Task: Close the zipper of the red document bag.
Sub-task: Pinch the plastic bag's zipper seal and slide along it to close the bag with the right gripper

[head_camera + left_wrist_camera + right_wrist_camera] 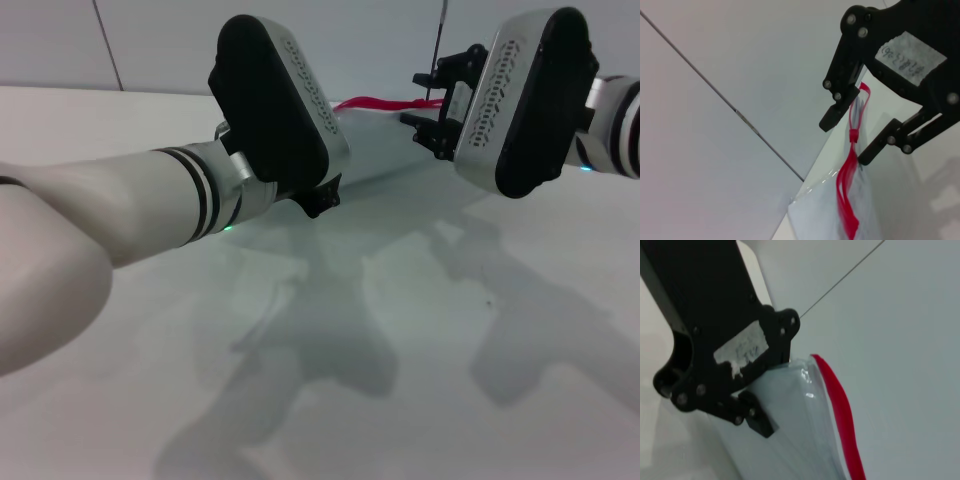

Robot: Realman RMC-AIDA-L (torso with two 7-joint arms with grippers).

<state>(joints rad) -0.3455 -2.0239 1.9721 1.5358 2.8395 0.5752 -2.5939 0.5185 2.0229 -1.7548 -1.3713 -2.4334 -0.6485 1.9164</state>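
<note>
At 12 o'clock on the surface (420,350), far side of my reach, lies the red document bag (385,150), flat, with the zipper (372,103) along its far long edge.

Status: not closed yet, by my read. My right tool (846,140) sits at the bag's 2 o'clock end, spread, one finger on each side of the red pull cord. The cord's small red knot (854,135) is in the gap between them and I'm not gripping it. On one side of the knot the red cord forms a loop, which doesn't show me an unzipped stretch. Left to do: pinch the slider and pull it the full length.

My left tool (318,198) is down at the bag's 8 o'clock end, near the corner. It's pinching the plastic.

View differences:
- Head view: shows both arms and the general layout, but the wrist housings block most of the bag, and I can't make out the knot or my left fingers there.
- Left wrist view: the only close look at the right tool's open fingers around the knot and the looped cord.
- Right wrist view: the only close look at the left tool against the bag's end. The red strip reads as one band there. No knot in sight.
</note>
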